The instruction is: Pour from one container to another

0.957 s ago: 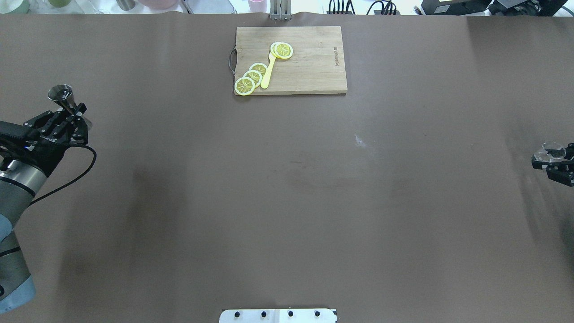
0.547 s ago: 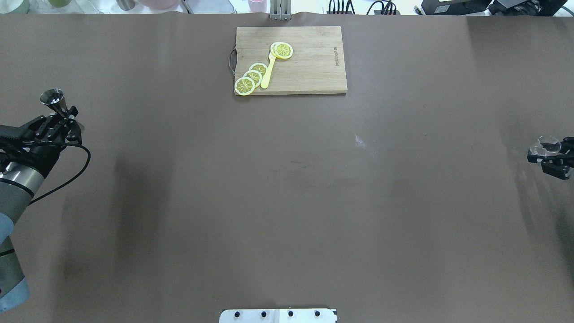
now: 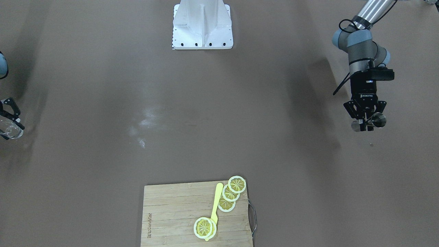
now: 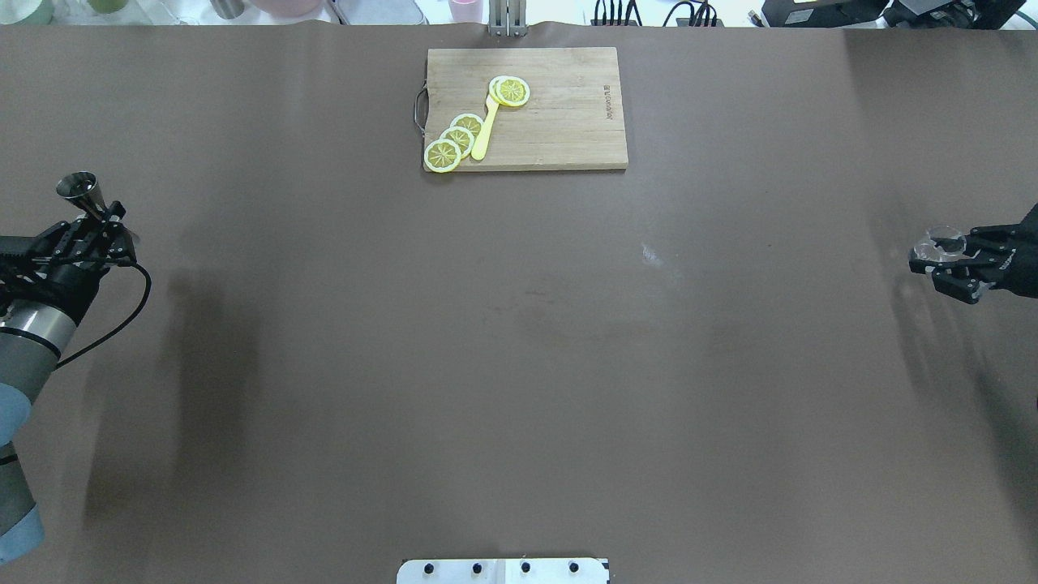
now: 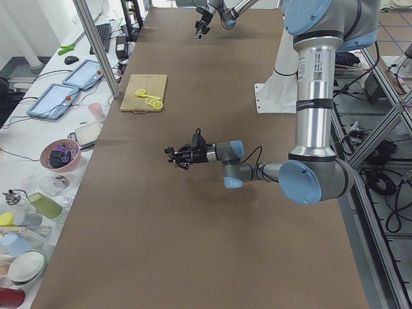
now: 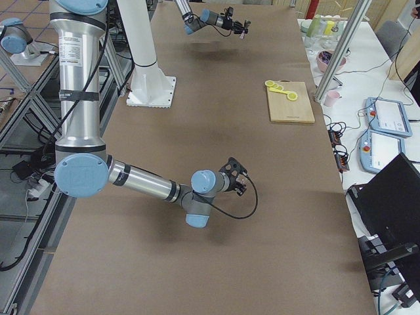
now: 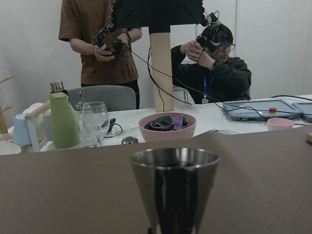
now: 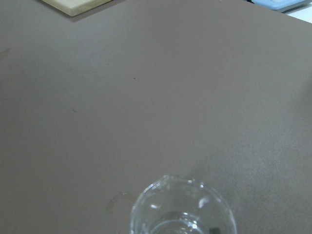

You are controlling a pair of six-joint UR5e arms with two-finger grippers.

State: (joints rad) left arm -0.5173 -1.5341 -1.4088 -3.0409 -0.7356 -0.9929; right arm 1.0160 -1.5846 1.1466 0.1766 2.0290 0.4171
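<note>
Being clamped upright by the left tool [image 4: 109,217], the shiny hourglass steel jigger [image 4: 83,191] cannot spill; the small clear glass cup [image 4: 937,242] is gripped mouth-up by the right tool [image 4: 950,258].

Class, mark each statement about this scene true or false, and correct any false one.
1. The left claw holds the steel jigger. True.
2. The glass cup stands on the cutting board. False: the right claw holds it near the right end of the table.
3. Lemon slices lie on the cutting board. True.
4. The jigger and the cup touch over the middle of the table. False: they are far apart, at opposite ends of the table.
</note>
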